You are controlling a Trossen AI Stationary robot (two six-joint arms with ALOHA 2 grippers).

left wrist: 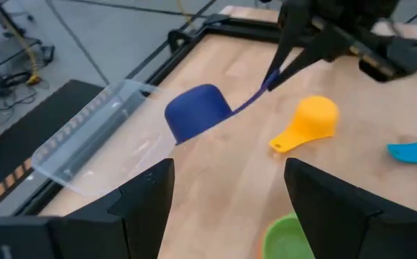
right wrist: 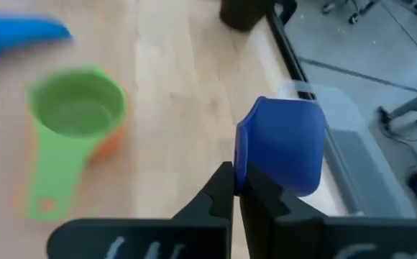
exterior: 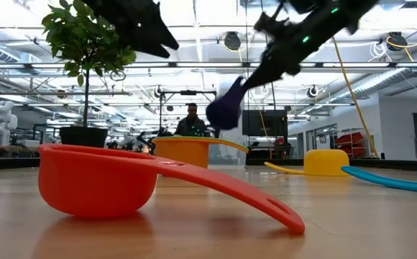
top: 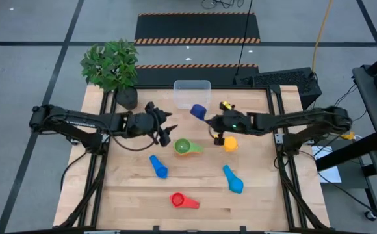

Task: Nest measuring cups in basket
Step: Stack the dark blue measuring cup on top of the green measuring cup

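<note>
Measuring cups of coloured plastic lie scattered on the wooden table point(top: 240, 214) in the high view; the dark blue round cup point(top: 198, 111) hangs just beside the clear rectangular plastic basket point(top: 192, 91). Right gripper point(top: 209, 121) pinches its handle. Left gripper point(top: 169, 127) hovers near the green cup point(top: 183, 147). Left wrist view: left fingers point(left wrist: 147, 191) spread apart. Right wrist view: fingers pressed onto the blue handle.

Dark jointed arms point(top: 78, 120) — tapered black fingers point(left wrist: 140, 205)
</note>
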